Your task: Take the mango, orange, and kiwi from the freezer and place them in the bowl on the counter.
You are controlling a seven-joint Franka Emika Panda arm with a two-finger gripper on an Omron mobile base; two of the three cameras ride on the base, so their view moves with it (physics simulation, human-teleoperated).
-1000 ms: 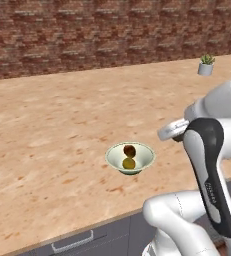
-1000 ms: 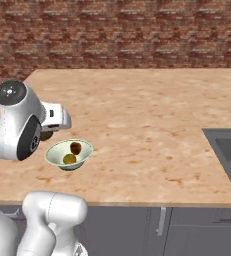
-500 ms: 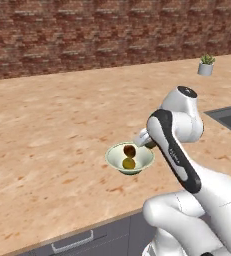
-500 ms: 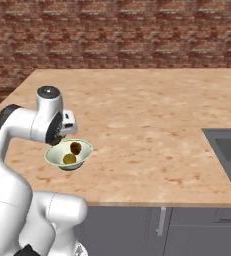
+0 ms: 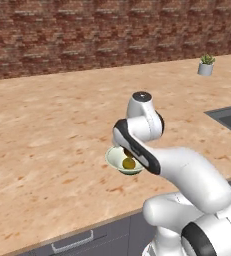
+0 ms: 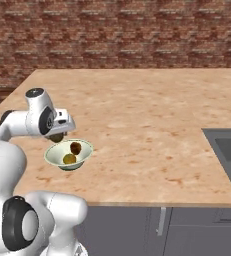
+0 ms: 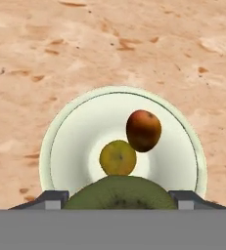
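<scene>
Green-skinned and rounded, the kiwi point(image 7: 118, 193) sits between the two dark fingertips point(image 7: 50, 199) at the bottom of your hand view, so your gripper point(image 7: 118, 200) is pinching it, with the jaws held apart by the fruit's width. Directly below it you see the bowl point(image 7: 65, 141), pale greenish-white, resting on the speckled tan-pink counter point(image 7: 109, 44). Inside the bowl lie the orange point(image 7: 117, 157), golden-yellow, and the mango point(image 7: 143, 130), a darker red-brown oval; the two touch each other near the middle of the bowl, and the orange is the one closer to the kiwi.

From your left base view, the arm bends over the near part of the counter point(image 5: 52, 135) and covers the right half of the bowl point(image 5: 115, 160); a yellow fruit, the orange point(image 5: 129, 163), shows just under the dark wrist. From your right base view, the gripper point(image 6: 56, 136) hangs just above the far left rim of the bowl point(image 6: 54, 157), with a dark rounded shape, the kiwi point(image 6: 56, 136), under the hand. The orange point(image 6: 76, 147) and mango point(image 6: 69, 159) lie side by side in the bowl, just right of and nearer than the gripper.

A small potted plant point(image 5: 205, 65) stands far right by the brick wall point(image 5: 87, 30), and a sink point(image 6: 229, 152) is set into the counter at the right
</scene>
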